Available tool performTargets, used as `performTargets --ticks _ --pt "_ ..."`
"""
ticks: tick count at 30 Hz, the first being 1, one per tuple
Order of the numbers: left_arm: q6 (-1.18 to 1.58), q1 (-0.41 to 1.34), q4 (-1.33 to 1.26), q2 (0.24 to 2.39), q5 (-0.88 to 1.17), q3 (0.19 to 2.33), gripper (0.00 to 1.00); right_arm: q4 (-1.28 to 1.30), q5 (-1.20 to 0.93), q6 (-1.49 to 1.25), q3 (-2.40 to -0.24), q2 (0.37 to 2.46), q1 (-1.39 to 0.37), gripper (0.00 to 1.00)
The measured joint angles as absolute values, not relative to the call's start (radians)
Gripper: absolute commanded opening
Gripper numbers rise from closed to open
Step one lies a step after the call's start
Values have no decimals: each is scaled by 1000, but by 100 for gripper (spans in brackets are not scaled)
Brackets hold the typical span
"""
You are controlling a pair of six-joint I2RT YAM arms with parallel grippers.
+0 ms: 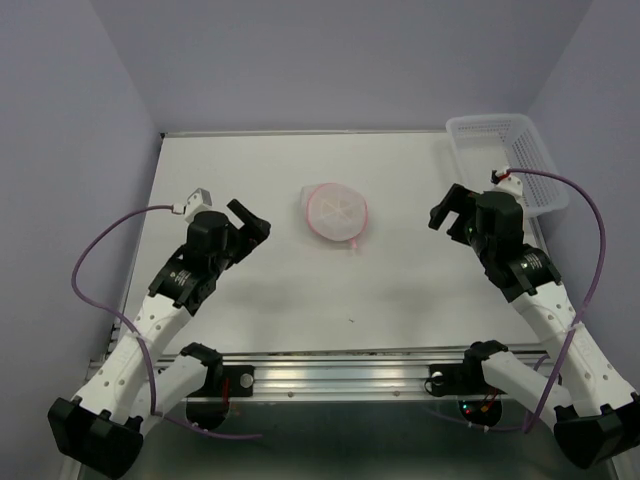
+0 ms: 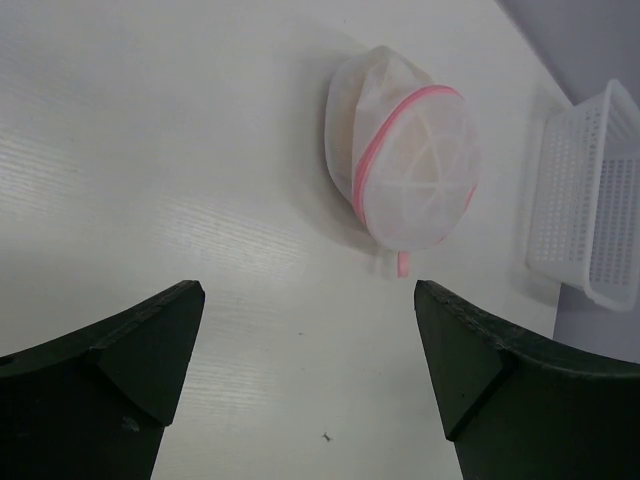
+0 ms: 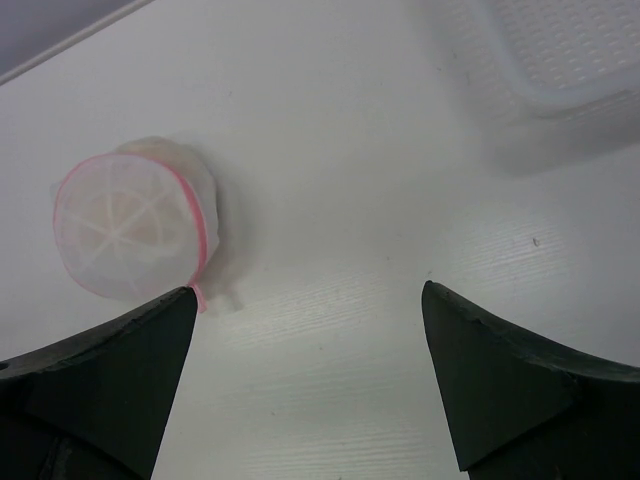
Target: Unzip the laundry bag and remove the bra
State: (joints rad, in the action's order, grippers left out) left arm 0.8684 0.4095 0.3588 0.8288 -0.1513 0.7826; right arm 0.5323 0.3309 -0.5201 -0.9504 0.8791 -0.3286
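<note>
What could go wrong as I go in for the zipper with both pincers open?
1. The laundry bag lies loose on the table, held by neither the left pincer nor the right pincer; a one-sided tug could just drag it.
2. The pink pull tab is small and lies flat on the table, so a pincer may miss it or pinch mesh instead.

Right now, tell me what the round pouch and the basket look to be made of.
The pouch looks like thin white mesh fabric, matte and translucent: beige shows through; its pink rim is probably zipper tape. The basket looks like stiff white plastic, its walls a moulded lattice of small holes.
</note>
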Motion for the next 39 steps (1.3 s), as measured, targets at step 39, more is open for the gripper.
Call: performTargets --ticks 39 --pt "582 403 -189 1728 403 981 82 509 197 -464 -889 990 -329 100"
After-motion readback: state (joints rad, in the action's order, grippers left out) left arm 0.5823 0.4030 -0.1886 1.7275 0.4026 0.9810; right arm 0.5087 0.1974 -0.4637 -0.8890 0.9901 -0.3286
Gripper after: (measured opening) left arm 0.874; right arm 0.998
